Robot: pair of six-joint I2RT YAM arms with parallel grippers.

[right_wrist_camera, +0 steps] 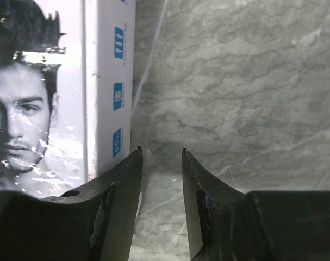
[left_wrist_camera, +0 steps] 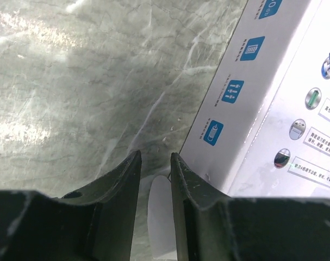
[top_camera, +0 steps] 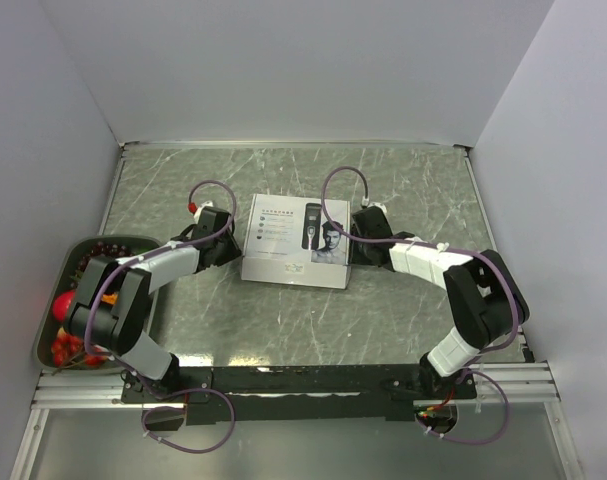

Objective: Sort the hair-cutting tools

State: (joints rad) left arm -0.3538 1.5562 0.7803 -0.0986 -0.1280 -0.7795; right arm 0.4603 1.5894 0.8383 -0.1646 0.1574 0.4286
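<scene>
**Q:** How far along is the sorting?

**A:** It looks barely begun. A flat white box lies in the middle of a grey marbled table, with 1 arm at each short end. No comb guard, cable or small part shows anywhere loose. A tray of fruit sits at the far left. By my reading, everything is left to do.

**Q:** Where is the clipper?

**A:** A slim dark clipper shows on the box top, just beside a printed man's face. I cannot tell if it is real or printed.

**Q:** Which way does it point?

**A:** Its long axis runs from the arms toward the far wall, across the box's longer side. Which end carries the blade is too small to tell.

**Q:** And the claws?

**A:** The right claw is released, with bare table between its jaws and the box edge just beside it. The left claw sits at the opposite box edge, jaws narrowly apart. Something white shows in the gap, and I cannot tell whether it is grasped.
</scene>
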